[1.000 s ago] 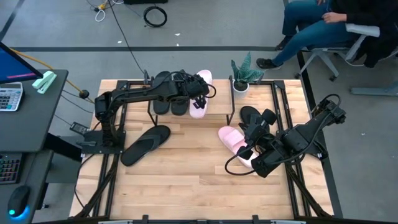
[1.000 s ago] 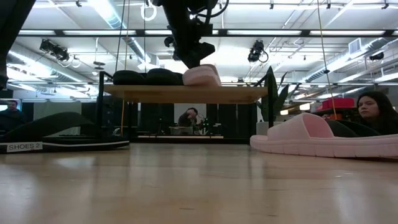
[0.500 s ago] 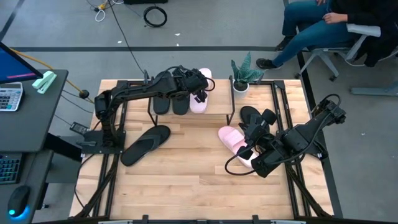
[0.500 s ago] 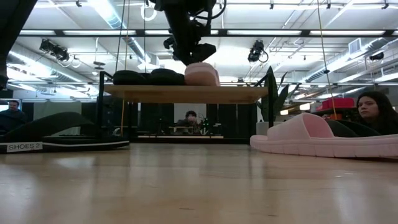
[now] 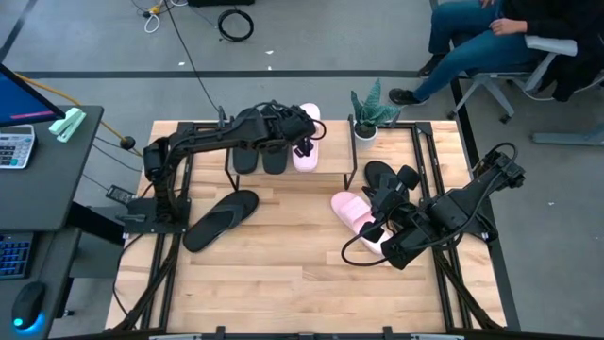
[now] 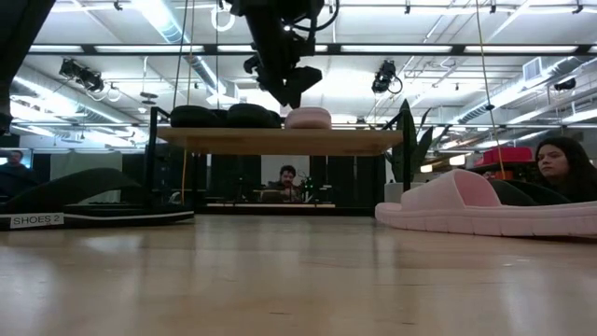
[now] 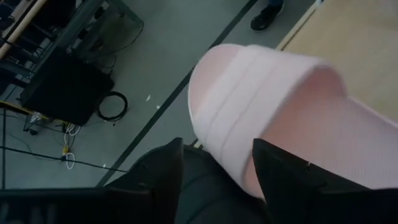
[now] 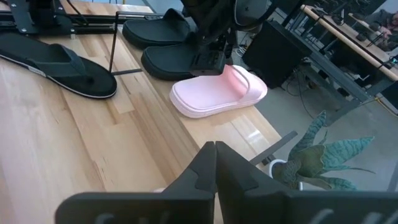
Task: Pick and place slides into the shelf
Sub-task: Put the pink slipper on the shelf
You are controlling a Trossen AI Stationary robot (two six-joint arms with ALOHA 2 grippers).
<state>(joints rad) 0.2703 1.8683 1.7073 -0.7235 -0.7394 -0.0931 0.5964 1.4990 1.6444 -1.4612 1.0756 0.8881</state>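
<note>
Shelf (image 5: 326,178): two black slides (image 5: 260,156) and one pink slide (image 5: 305,151) lay on it.
Left gripper (image 6: 289,93): jaws spread, empty, just above the pink slide.
Right gripper (image 8: 214,163): jaws pressed together, empty.
Left to place: pink slide (image 5: 357,215).

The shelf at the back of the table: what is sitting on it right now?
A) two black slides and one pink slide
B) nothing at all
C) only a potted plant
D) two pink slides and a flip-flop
A: the high view shows two black slides side by side on the shelf with one pink slide next to them, under the left arm's fingers.
</note>
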